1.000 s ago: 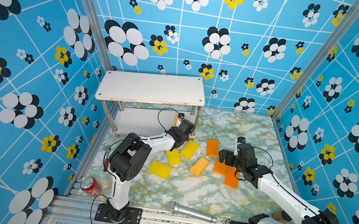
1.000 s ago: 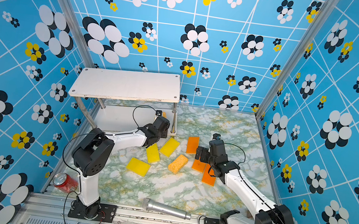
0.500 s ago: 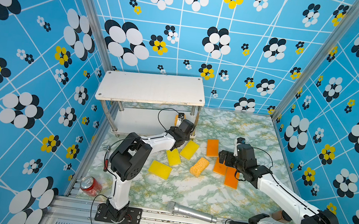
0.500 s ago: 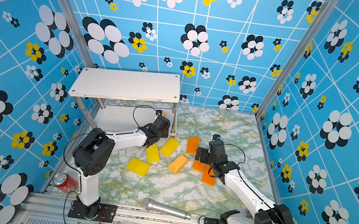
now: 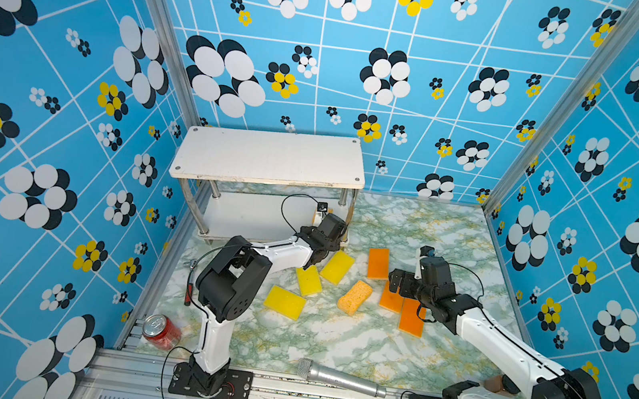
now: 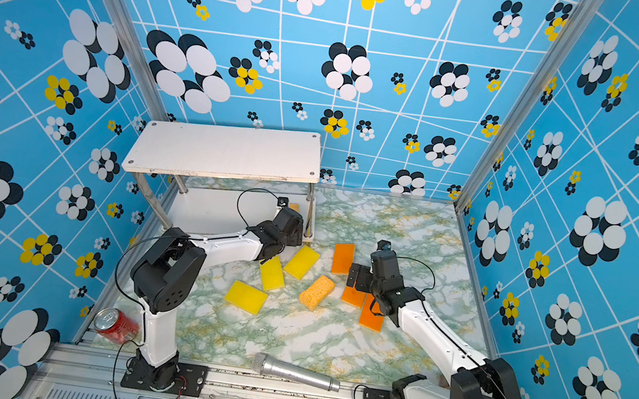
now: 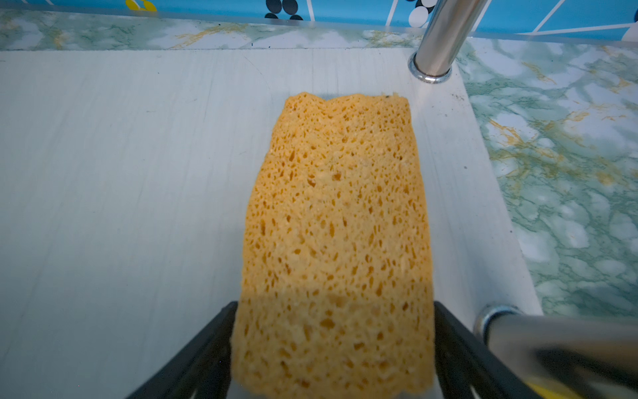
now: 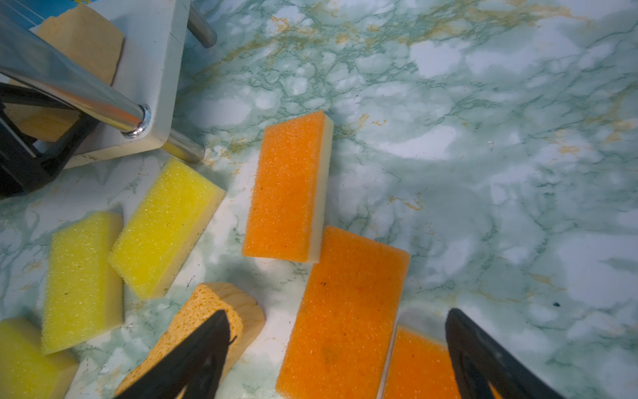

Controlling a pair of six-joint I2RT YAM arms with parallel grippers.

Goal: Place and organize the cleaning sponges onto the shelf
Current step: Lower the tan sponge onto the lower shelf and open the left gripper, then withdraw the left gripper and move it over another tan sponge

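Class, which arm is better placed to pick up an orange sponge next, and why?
Right. The right gripper, open, hangs above an orange sponge; the left gripper is off at the shelf, a tan sponge between its fingers.

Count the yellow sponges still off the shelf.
3, all on the tabletop: the back yellow sponge near the shelf, the middle yellow sponge beside it, the front yellow sponge nearest the rail. The shelf's top board may hide others.
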